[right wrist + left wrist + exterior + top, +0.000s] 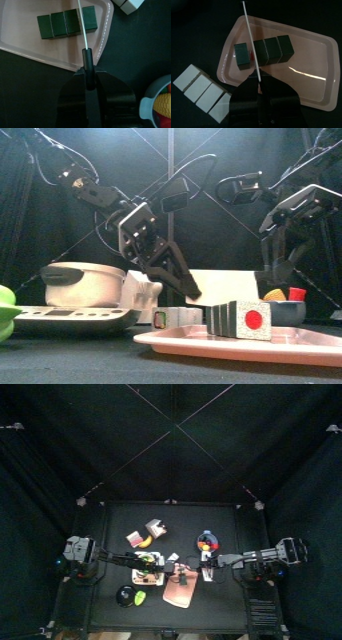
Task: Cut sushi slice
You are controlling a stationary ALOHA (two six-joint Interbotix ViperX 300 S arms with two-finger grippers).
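Black curtains on every side, black bench (187,519) at centre. Pink tray (314,47) lying near the bench's front edge, carrying a sushi roll (271,49) of 4 dark green blocks in a row. End block (243,55) turned a little and parted slightly from the other 3; red-and-white filling visible on the roll's end face in the front view. Left hand (258,89) clenched on a thin white knife (251,42), blade running across the tray through the gap between the end block and its neighbour. Right hand (87,75) likewise clenched on the black handle of the same knife (81,22), blade lying over the roll toward one end, above the tray's rim. Both arms reaching in from their own sides and meeting over the tray in the top view. White block row (203,90) of 4 pale pieces lying on the bench just beside the tray, off its rim. Cooking pot (83,283) standing at the left of the front view, on an electric hob, with a green fruit (7,308) at the far left edge. Blue bowl (157,102) holding something yellow and red, near the right arm, well apart from the tray.
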